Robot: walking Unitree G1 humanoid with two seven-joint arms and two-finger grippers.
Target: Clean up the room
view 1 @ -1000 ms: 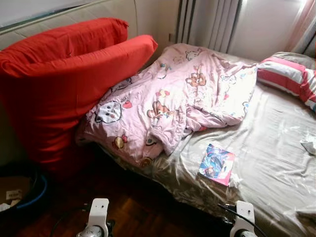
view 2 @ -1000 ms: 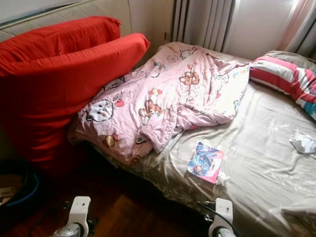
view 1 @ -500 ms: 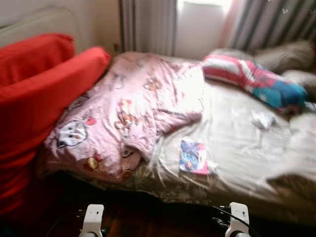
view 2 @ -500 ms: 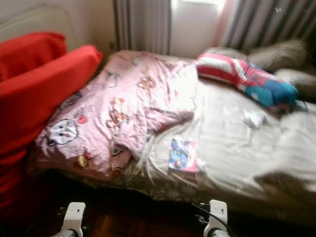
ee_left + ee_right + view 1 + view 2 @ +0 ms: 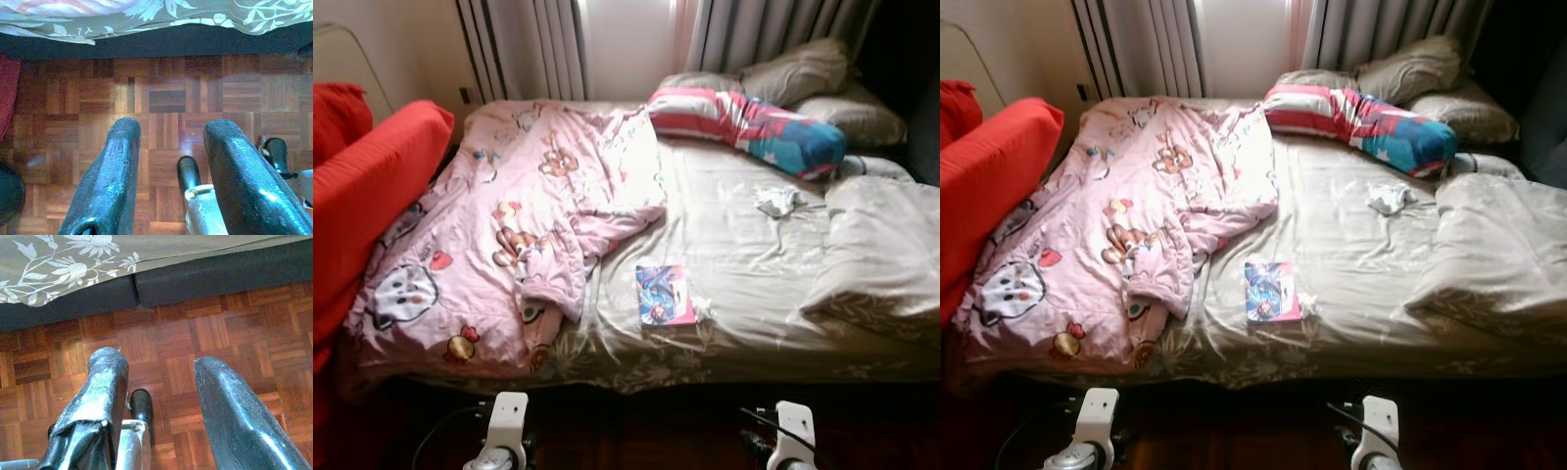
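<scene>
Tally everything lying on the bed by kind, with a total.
Beige pillows: 3
Striped bolster: 1
Pink cartoon quilt: 1
Folded beige blanket: 1
Book: 1
Crumpled white tissues: 2
Total: 9

We count one bed (image 5: 744, 294), one pink blanket (image 5: 509, 225), one book (image 5: 664, 294), two crumpled tissues (image 5: 775, 200), one striped bolster (image 5: 744, 127), three beige pillows (image 5: 803, 73), two red cushions (image 5: 372, 186) at 9 o'clock, and one folded beige cover (image 5: 881, 250) at 3 o'clock.
</scene>
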